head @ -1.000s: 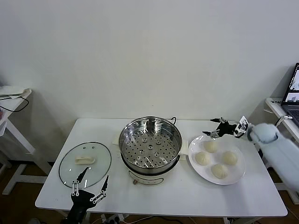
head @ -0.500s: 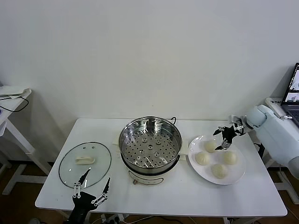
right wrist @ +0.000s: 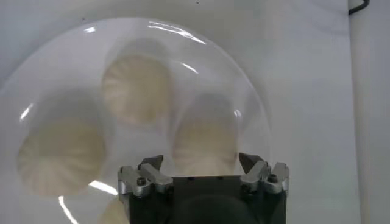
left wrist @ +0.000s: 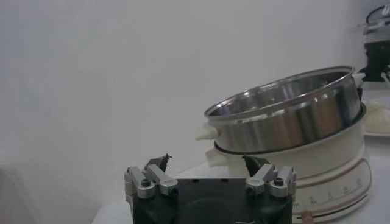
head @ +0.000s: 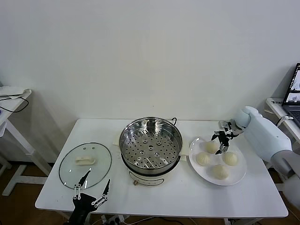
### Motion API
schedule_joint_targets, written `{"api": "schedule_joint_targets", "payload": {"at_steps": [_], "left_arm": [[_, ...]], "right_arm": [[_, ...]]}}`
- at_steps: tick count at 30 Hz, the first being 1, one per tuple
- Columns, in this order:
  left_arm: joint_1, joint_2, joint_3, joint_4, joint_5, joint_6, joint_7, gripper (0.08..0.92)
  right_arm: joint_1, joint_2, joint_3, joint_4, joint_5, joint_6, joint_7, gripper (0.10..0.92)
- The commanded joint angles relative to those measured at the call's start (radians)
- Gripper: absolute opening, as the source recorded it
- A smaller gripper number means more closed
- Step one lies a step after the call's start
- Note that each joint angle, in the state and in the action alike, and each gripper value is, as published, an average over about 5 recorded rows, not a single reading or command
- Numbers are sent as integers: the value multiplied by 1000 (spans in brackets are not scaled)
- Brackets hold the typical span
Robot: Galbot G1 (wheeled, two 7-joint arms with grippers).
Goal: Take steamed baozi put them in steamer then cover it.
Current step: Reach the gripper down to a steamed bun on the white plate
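White-sleeved right hand (head: pixel 221 142) hovers, fingers apart, pointing down over the steamed baozi (head: pixel 211 146); left hand (head: pixel 91 189) idles open.

cover (head: pixel 85 164) left of steamer (head: pixel 150 146)

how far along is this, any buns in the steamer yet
None yet. The steamer tray is bare and all four buns sit on the plate. In hand: the right gripper, open, hangs over the back bun. Left: move four buns, then fit the lid, lying by the idle left gripper.
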Motion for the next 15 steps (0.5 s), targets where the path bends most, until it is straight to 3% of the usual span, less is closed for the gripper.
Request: {"api": "schedule_joint_targets", "payload": {"at_steps": [1,10,15], "left_arm": [[0,-1,0,2,0,-1,-1,823],[2,-4,2,1,1,-2,-1,823],[2,-6,1,-5,1,-1,-2,823]], "right_arm": [[9,36,-14,-37,-43,10,20,819],[17,17,-26,8,-37,12,17,699],[54,-49,-67,131,1,45,10,672]]}}
